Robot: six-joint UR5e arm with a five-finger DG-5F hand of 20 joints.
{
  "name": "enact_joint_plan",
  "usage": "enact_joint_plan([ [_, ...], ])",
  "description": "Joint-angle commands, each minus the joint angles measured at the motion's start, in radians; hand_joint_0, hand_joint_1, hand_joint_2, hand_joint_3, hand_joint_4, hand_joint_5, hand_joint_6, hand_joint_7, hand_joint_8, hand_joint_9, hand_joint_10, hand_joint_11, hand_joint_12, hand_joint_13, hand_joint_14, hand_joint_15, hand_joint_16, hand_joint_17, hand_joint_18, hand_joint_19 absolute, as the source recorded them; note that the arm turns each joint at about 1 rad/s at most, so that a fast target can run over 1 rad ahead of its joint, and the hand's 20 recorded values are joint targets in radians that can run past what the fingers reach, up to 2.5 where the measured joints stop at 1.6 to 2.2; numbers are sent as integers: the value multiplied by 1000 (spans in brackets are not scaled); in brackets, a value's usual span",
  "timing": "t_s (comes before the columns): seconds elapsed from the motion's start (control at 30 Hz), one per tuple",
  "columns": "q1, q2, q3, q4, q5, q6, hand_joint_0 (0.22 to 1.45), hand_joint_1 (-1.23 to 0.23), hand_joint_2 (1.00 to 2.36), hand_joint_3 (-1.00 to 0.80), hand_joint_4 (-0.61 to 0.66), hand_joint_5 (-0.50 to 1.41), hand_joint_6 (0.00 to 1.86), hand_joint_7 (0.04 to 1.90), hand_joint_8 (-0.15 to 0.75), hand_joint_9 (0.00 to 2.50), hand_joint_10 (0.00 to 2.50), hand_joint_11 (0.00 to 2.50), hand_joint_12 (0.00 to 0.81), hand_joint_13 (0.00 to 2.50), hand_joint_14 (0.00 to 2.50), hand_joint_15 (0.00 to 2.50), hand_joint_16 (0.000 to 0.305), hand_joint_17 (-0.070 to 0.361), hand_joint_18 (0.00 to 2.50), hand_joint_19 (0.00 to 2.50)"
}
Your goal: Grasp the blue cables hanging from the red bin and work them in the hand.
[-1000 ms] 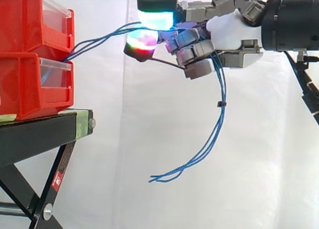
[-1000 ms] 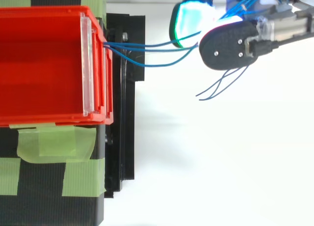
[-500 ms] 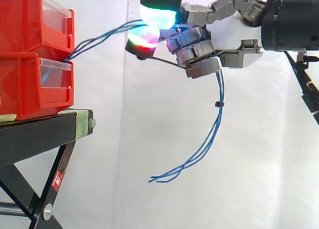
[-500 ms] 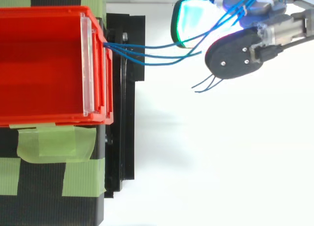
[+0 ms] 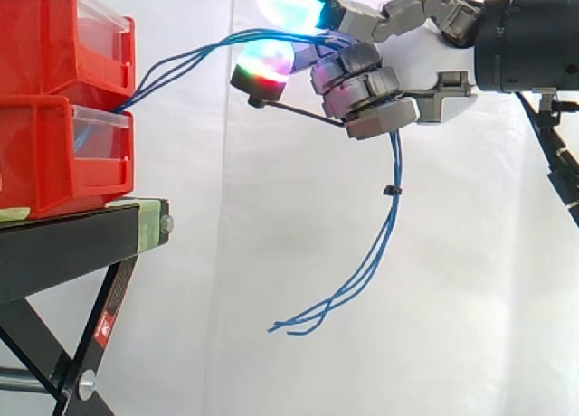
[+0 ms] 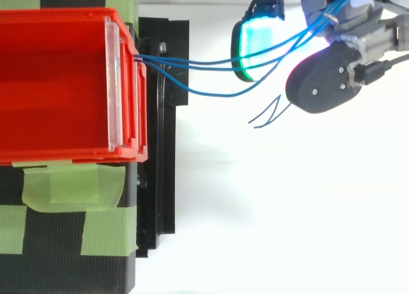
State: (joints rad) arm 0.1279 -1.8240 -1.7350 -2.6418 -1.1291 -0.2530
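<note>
the hand [image 5: 425, 68] comes in from the right, up high, well apart from the bins. its fingers [image 5: 366, 95] are curled round the blue cables [image 5: 394, 163] and hold them tight. 2 glowing pads, one green and white [image 5: 289, 2] and one red and green [image 5: 264, 65], stick out to the left, and the cables run between them.

the cables start at the 2 red bins [image 5: 54, 154], which sit one on top of the other on a black stand [image 5: 72, 240]. they come out at the front where the top bin meets the lower one. then they rise across the air to the hand. from above they look like a loose bunch going from the bin [image 6: 57, 83] to the green pad [image 6: 255, 41].

below the curled fingers the cables hang down in a long bend. a small black tie [image 5: 386, 191] holds them together. their loose ends [image 5: 289, 326] dangle in the air, touching nothing. green tape [image 6: 70, 185] sticks to the stand beside the bin.
</note>
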Motion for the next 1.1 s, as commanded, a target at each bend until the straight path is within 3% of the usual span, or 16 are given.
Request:
enact_joint_plan([
  [0.0,1,0,0,0,0,0,904,-688,1011,-742,265,364,472,1250,452,718,2500,2500,463,973,2500,1590,54,121,1644,1492],
  [0.03,1,0,-2,2,0,0,901,-688,1013,-690,262,370,455,1255,449,728,2500,2500,466,977,2500,1614,54,120,1646,1492],
  [0.17,2,0,0,2,2,0,902,-662,1020,-404,269,453,55,1409,458,760,2500,2500,468,987,2500,1658,54,121,1648,1480],
  [0.2,2,0,0,2,2,-2,921,-666,1018,-250,284,461,1,1379,464,775,2500,2500,477,1014,2500,1620,61,137,1663,1335],
  [0.33,1,0,0,2,0,-2,939,-705,1006,-6,316,439,3,1332,463,738,2500,2500,503,1011,2500,1596,73,165,1633,1046],
  [0.57,1,0,0,2,0,0,839,-738,1165,-79,327,386,1,1337,474,584,2500,2500,536,928,2500,1544,84,188,1506,829],
  [0.77,2,0,0,2,0,0,782,-733,1615,-38,302,364,26,1341,471,489,2500,2500,530,838,2500,1527,80,179,1376,847],
  [0.83,1,0,0,2,0,0,839,-724,1625,-3,294,346,121,1305,465,463,2500,2500,522,800,2500,1514,71,161,1302,927],
  [0.9,1,0,0,3,0,0,964,-725,1424,137,268,340,121,1322,446,440,2500,2500,497,746,2500,1524,63,141,1202,978],
  [1.0,2,0,0,10,0,0,1063,-736,1221,137,259,330,143,1317,438,428,2500,2500,491,715,2500,1539,57,129,1159,1041],
  [1.07,2,0,0,13,-1,-3,1150,-740,1000,126,257,309,161,1308,441,403,2500,2500,487,680,2500,1560,55,125,1150,1172],
])
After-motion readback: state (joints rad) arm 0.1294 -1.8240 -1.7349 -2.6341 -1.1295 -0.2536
